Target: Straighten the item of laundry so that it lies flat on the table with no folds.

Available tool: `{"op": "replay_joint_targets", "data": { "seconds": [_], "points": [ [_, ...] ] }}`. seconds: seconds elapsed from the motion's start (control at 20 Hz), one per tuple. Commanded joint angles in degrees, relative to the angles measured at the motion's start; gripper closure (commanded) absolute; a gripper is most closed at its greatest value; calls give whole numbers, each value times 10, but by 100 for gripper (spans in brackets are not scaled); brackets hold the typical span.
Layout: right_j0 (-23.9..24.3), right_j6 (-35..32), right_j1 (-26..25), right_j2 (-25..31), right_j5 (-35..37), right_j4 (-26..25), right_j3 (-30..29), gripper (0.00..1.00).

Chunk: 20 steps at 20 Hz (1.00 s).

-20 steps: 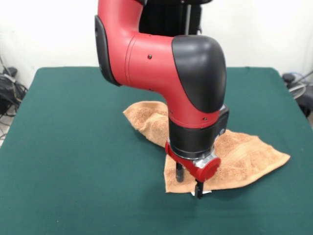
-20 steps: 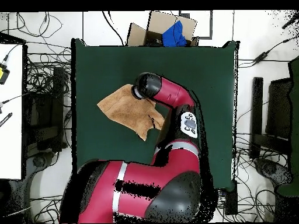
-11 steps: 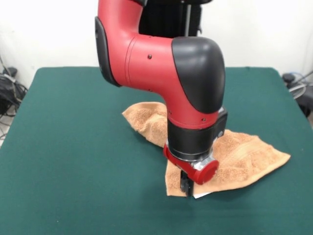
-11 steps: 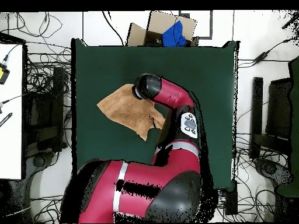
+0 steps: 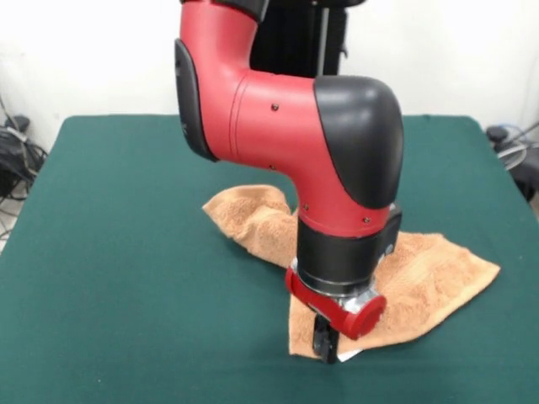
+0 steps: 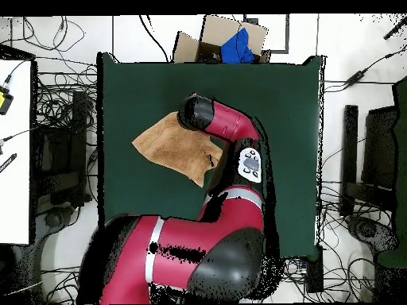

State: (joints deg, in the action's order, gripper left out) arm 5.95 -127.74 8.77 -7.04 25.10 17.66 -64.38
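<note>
Gripper (image 5: 328, 349) pinched closed on the near corner of my towel (image 5: 421, 273) by its white tag, towel rumpled on the green table (image 5: 126, 252) — cardboard box (image 6: 208, 38) beyond, blue cloth (image 6: 238, 46) inside.

Robotics lab: green felt table (image 6: 290, 103) w/ cables (image 6: 60, 143) strewn on floor at 3 & 9 o'clock, cardboard box (image 6: 208, 40) at 12, white desk (image 6: 14, 159) at 9.
</note>
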Motion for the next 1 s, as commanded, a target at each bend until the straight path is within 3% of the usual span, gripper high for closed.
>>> {"op": "replay_joint_targets", "data": {
  "seconds": [0.05, 0.45, 0.6, 0.7, 1.0],
  "points": [
    [-15, -93, -116, -11, -48, 19, 124, 100],
    [-20, -118, -182, -56, -66, 33, 237, 100],
    [-15, -111, -189, -47, -63, 36, 250, 100],
    [-15, -102, -182, -36, -61, 32, 239, 100],
    [-21, -105, -116, -20, -37, 20, 132, 100]
  ]
}}
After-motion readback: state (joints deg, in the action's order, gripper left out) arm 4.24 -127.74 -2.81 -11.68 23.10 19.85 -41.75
